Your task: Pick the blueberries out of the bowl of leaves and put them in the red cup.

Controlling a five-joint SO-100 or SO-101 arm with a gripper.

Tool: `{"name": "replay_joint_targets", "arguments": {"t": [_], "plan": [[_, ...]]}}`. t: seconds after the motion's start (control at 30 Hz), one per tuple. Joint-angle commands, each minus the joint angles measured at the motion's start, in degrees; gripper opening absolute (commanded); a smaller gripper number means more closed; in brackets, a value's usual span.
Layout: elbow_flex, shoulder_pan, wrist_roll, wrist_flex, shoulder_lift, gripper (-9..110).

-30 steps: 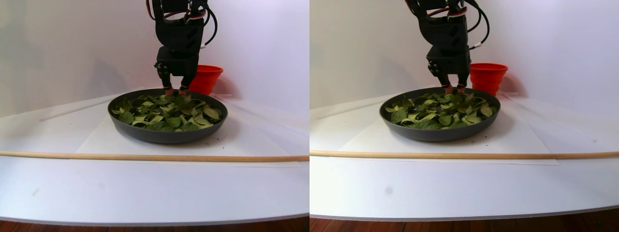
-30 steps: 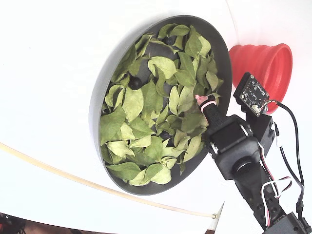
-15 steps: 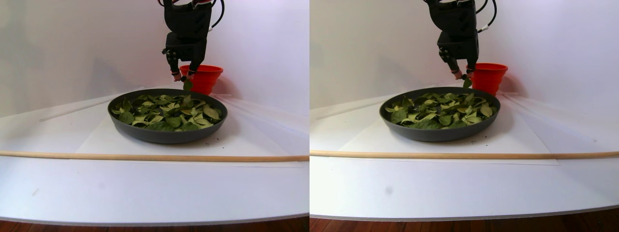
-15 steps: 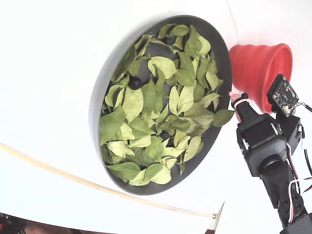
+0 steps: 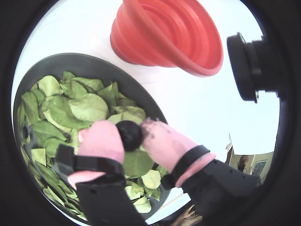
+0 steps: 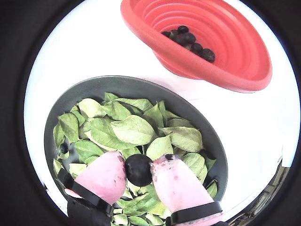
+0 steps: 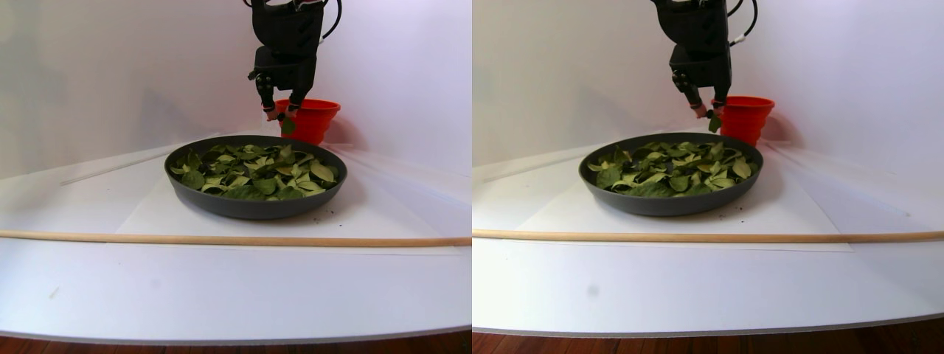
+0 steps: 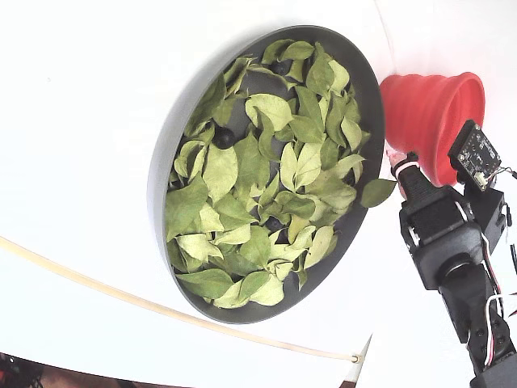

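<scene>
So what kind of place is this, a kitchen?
Probably not a kitchen: more likely a home robot test bench. A bare white table against a plain wall, a small arm whose gripper holds a blueberry, and a bowl of loose leaves.

Both wrist views look down close past the pink-tipped pincer (image 6: 139,170) onto the wide dark grey bowl (image 6: 141,84) and ribbed red cup (image 5: 164,33). The stereo pair faces them low across the worktop (image 7: 221,295); the fixed view looks steeply from above.
</scene>
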Motion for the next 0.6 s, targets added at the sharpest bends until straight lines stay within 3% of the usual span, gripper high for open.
{"name": "replay_joint_targets", "arguments": {"t": [0.0,0.57], "plan": [[-4.92,2.20,-0.70,0.18,8.53,9],[-12.74,4.39,-1.76,2.11,6.77,9]]}}
